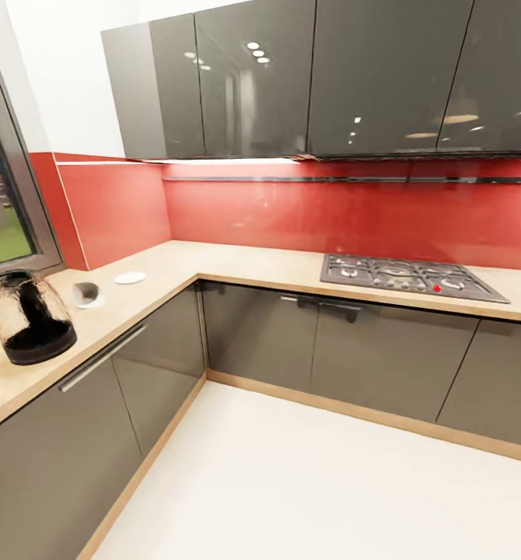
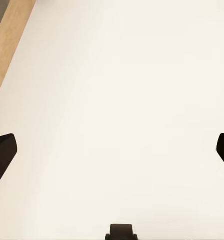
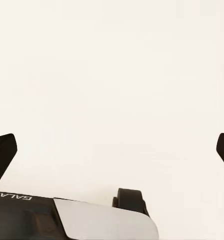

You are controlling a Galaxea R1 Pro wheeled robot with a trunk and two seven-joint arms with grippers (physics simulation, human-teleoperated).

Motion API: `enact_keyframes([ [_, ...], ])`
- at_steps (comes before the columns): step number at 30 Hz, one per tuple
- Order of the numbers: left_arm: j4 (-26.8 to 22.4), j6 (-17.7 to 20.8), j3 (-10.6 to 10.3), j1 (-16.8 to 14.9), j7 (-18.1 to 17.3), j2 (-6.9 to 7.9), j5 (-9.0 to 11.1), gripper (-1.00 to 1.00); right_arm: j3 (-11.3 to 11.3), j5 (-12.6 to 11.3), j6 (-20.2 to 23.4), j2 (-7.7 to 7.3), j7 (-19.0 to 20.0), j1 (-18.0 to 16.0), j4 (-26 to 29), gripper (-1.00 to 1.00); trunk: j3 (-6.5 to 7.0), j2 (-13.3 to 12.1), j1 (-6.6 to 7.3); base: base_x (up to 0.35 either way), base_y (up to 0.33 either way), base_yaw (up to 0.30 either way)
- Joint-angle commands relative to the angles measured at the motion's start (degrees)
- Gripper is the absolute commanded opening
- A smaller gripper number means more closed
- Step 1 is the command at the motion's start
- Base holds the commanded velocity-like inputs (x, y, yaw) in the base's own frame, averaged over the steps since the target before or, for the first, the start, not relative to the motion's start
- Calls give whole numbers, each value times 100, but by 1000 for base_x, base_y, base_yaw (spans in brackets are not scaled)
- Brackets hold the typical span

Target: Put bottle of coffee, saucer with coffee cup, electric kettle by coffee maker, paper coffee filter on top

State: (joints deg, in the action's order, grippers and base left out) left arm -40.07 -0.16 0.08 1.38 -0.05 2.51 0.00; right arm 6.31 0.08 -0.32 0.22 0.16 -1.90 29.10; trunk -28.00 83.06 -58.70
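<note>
Both grippers, left [image 2: 112, 150] and right [image 3: 112, 150], hung spread wide over pale floor [image 2: 122, 100], holding nothing, fingertips cut off at the frame edges. On the kitchen countertop [image 1: 237, 264] stood the electric kettle [image 1: 31, 316], beside it the coffee cup [image 1: 87, 294], apparently tipped, and the saucer [image 1: 130, 278].

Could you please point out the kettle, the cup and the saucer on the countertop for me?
Kettle [image 1: 30, 317], head view: on the middle of its dark glass body.
Cup [image 1: 87, 294], head view: on its white side; it appears tipped over.
Saucer [image 1: 130, 278], head view: on the centre of the plate.
</note>
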Motion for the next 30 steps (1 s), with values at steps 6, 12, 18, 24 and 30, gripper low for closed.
enact_keyframes([
  [6, -9, -2, 0, 3, -2, 1, 0, 100, 10, 1, -3, 3, 2, -3, -1, 100, -5, 2, -3, 297, -157, 0],
  [12, -9, -2, -5, 3, 0, 3, 0, 100, 10, 1, -3, 4, 1, -3, -1, 100, -5, 2, -3, 295, -167, 10],
  [18, -9, -2, -3, 3, -1, 4, 0, 100, 10, 1, -3, 4, 2, -3, -4, 100, -5, 2, -3, 295, -168, 149],
  [24, -9, -2, 1, 3, -1, 2, 0, 100, 10, 1, -3, 39, -5, -3, -3, 100, -5, 2, -3, 295, -168, 242],
  [30, -9, -2, 1, 3, -2, 4, 0, 100, 10, 1, -3, 54, -7, -3, -6, 100, -5, 2, -3, 295, -168, 269],
])
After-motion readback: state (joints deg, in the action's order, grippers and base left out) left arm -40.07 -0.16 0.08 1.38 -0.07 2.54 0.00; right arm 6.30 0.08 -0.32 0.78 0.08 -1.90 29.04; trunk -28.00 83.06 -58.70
